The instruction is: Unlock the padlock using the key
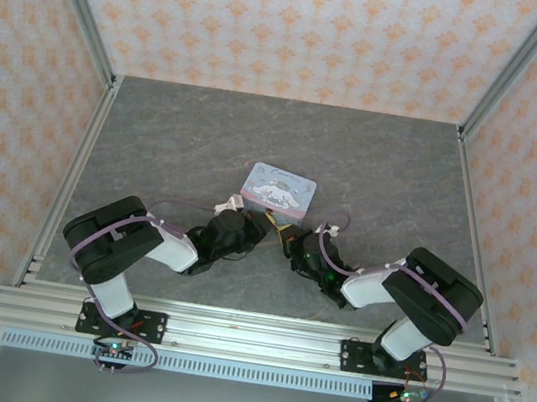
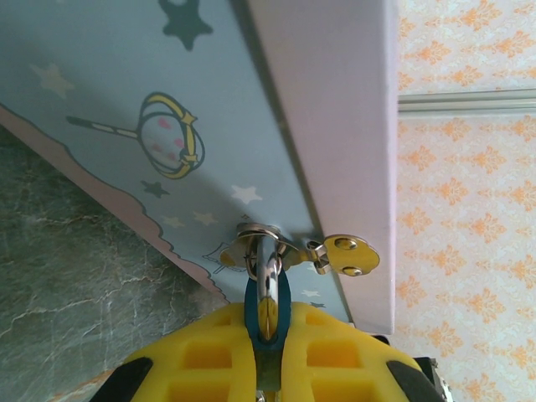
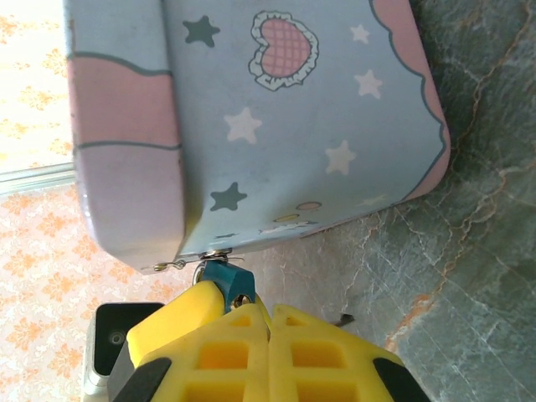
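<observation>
Top: pastel pink-and-blue cartoon tin box (image 1: 278, 189) mid-table on grey stone-look tabletop (image 1: 175, 147), orange-patterned walls (image 1: 295, 23) around.
Left wrist: yellow left gripper (image 2: 268, 335) clenched on tiny teal-blue padlock (image 2: 285, 300) hanging from tin's hasp.
Right wrist: right gripper (image 3: 266, 325) pinched closed just beside padlock; thin dark speck (image 3: 344, 319) on tabletop nearby, maybe key.
Likely pre-insertion; next needs fine keyhole alignment.

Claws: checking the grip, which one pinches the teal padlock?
The left claw: the padlock sits between its yellow fingers, while the right claw is shut just beside it.
</observation>
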### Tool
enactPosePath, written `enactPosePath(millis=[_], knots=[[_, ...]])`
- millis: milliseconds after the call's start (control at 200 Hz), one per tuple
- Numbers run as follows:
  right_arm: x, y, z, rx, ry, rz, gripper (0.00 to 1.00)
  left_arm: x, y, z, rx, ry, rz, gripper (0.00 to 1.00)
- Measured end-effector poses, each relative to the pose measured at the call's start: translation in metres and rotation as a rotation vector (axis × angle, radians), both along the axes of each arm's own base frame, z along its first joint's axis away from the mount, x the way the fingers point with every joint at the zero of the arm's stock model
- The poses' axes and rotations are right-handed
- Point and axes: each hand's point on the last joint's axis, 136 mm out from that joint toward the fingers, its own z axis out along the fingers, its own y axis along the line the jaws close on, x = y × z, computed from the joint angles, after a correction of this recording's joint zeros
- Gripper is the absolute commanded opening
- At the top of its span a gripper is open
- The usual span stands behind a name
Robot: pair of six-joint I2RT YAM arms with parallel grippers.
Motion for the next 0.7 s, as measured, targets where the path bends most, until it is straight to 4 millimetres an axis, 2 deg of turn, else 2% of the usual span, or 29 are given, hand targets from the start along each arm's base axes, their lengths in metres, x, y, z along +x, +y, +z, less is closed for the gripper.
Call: enactPosePath(millis=[701], knots=[[0.0054, 0.0057, -0.0014, 0.013, -0.009, -0.003, 0.00, 0.0024, 0.0027, 0.0005, -0.016, 0.010, 0.032, 0.00]])
